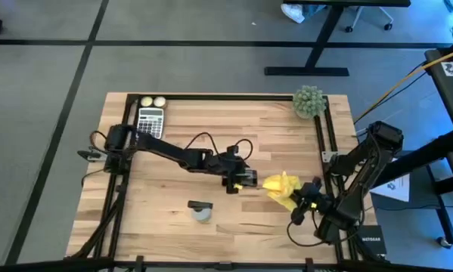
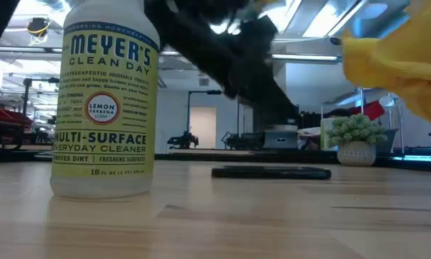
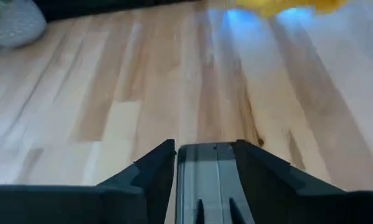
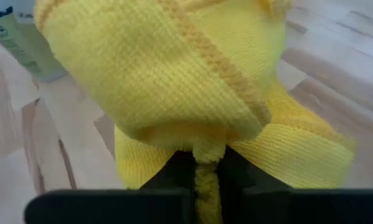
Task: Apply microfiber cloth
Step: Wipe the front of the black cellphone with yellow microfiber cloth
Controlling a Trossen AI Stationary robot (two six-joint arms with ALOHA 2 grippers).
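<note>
Microfiber cloth [image 4: 192, 87]: fills most of the right wrist frame, hiding the right tool's fingertips and most of the surface [image 4: 24, 155] beyond; cut off at the top edge. In the low view, cut by the right edge.
Spray bottle [image 2: 104, 101]: top cropped at the upper left of the low frame.
Smartphone [image 2: 271, 172]: a thin edge-on strip; face unseen.
Left tool [image 3: 205, 171]: what sits between its fingers, cropped at the bottom edge, is unclear.

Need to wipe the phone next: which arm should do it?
Probably the right: its hand already grips the cloth, lifted beside the left hand. The left hand is not holding the phone.
</note>
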